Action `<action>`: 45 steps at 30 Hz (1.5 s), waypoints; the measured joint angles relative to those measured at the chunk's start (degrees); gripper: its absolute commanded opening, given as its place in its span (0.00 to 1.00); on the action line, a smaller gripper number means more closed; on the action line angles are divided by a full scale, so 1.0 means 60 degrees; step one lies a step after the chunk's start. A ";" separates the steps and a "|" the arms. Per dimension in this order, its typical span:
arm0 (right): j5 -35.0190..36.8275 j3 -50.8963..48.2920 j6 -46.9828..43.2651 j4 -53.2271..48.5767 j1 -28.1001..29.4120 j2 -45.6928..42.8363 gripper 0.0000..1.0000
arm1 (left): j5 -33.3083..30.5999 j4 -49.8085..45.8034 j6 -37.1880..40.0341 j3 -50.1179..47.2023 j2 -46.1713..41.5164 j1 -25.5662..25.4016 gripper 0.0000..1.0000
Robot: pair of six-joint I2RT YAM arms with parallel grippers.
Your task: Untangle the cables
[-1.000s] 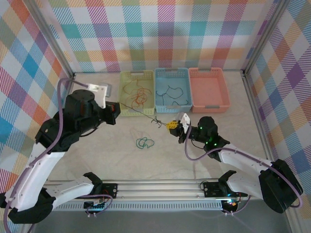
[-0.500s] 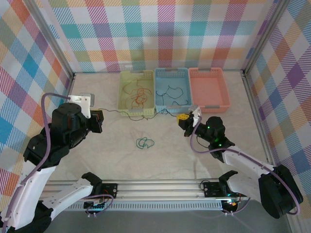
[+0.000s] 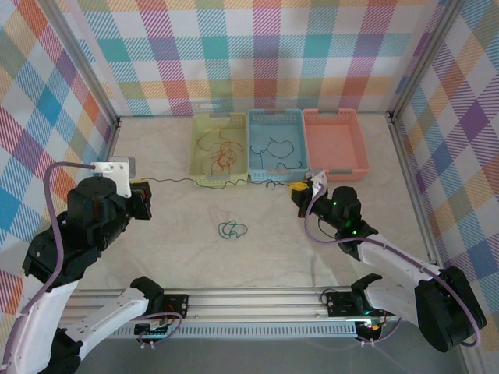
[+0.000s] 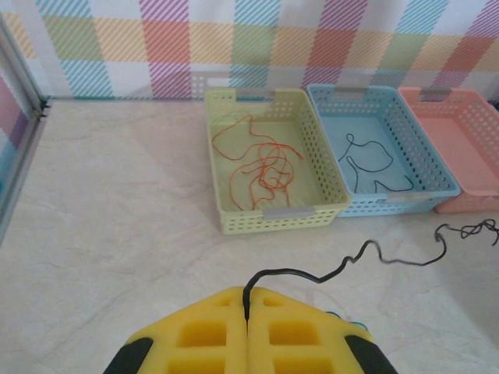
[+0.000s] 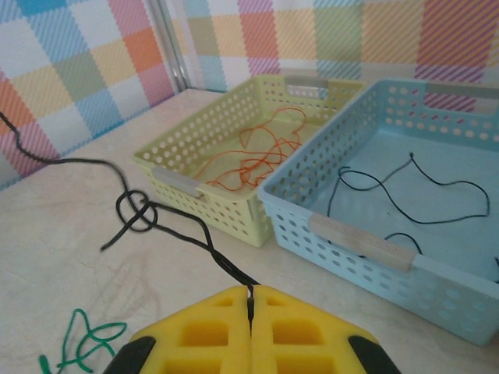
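one black cable (image 5: 137,212) between left gripper (image 4: 247,308) and right gripper (image 5: 250,300), three baskets (image 3: 221,118) (image 3: 274,114) (image 3: 335,144)

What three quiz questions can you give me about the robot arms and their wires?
1. True or false: the left fingers and the right fingers are both shut on one black cable.
2. Which basket holds the orange cables? A pink, B the yellow basket, C blue.
3. Fill the gap: the cable lying loose on the table between the arms is ____.
Key: 1 true. 2 B. 3 green, the green cable.
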 measured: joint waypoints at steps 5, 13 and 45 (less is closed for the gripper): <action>0.0630 0.0007 -0.0262 -0.0419 0.0000 0.0058 0.00 | -0.0492 -0.0200 0.0087 0.0339 -0.0397 0.0000 0.00; -0.0645 0.0339 -0.0484 -0.0688 0.0069 0.0317 0.00 | -0.0240 -0.0474 -0.0226 0.0087 -0.0849 0.0007 0.00; -0.2503 0.0368 -0.0652 0.0025 0.0259 -0.0572 0.00 | 0.5785 0.5264 -0.2626 -0.6247 -0.0011 -0.0251 0.70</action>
